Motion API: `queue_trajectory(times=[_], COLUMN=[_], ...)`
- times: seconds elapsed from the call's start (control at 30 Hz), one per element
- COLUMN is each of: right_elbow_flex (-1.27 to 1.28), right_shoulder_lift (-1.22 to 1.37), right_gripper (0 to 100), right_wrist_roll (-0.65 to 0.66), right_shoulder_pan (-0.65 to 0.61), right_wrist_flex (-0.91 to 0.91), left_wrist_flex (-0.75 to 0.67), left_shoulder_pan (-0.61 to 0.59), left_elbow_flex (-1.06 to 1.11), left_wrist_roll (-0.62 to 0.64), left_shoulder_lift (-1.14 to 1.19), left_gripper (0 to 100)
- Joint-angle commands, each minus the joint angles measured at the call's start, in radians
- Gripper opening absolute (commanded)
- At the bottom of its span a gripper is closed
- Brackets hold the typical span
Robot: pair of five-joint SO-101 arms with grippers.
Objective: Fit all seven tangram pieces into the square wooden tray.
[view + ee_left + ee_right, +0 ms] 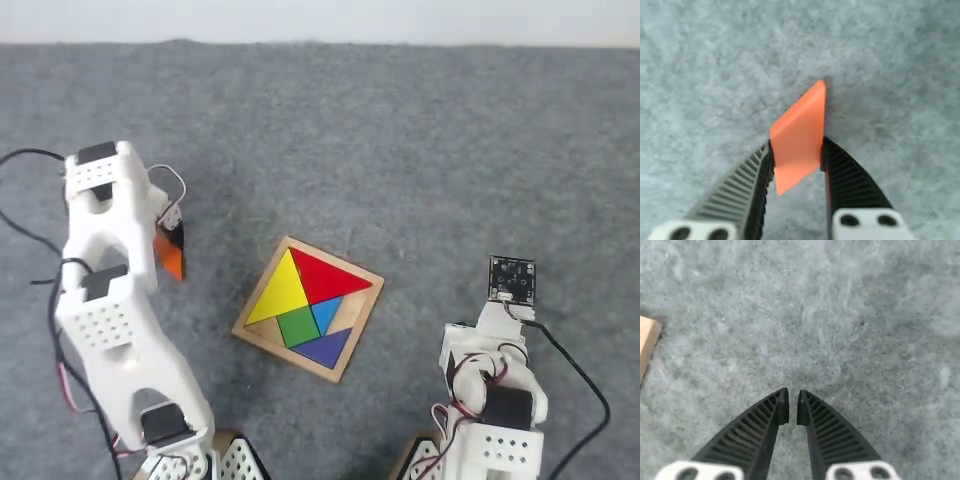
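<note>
The square wooden tray (362, 306) lies turned like a diamond in the middle of the grey carpet. It holds a yellow triangle (278, 290), a red triangle (326, 276), a green square (298, 326), a small blue piece (326, 314) and a purple piece (326, 348). A bare wooden patch shows at its right corner. My left gripper (796, 150) is shut on the orange piece (799, 135), held down at the carpet to the left of the tray; in the high view the orange piece (171, 258) shows beside the left arm. My right gripper (792, 406) hangs shut and holds nothing, right of the tray.
A corner of the wooden tray (647, 342) shows at the edge of the right wrist view. Both arm bases (180, 440) stand at the near edge of the carpet, with cables trailing beside them. A pale wall runs along the far edge.
</note>
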Motion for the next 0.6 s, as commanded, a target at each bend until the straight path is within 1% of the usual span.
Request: queue_trajectory(times=[0.0, 0.17, 0.3, 0.4, 0.5, 0.57], right_elbow_flex=[0.014, 0.014, 0.014, 0.014, 0.014, 0.014], right_shoulder_lift=[-0.019, -0.019, -0.019, -0.019, -0.019, -0.019], right_gripper=[4.8, 4.8, 4.8, 4.8, 4.8, 4.8], right_wrist_roll=[0.011, 0.011, 0.011, 0.011, 0.011, 0.011], right_shoulder_pan=[0.015, 0.015, 0.015, 0.015, 0.015, 0.015], right_wrist_flex=[0.007, 0.007, 0.007, 0.007, 0.007, 0.007], left_wrist_flex=[-0.015, -0.144, -0.199, -0.221, -0.235, -0.255], left_shoulder_pan=[-0.011, -0.008, -0.008, -0.012, -0.037, -0.068], left_elbow_flex=[0.131, 0.375, 0.499, 0.536, 0.542, 0.544], left_wrist_roll=[-0.026, -0.061, -0.087, -0.087, -0.075, -0.011], left_shoulder_lift=[-0.144, -0.413, -0.577, -0.626, -0.626, -0.626], left_gripper=[8, 8, 8, 8, 12, 16])
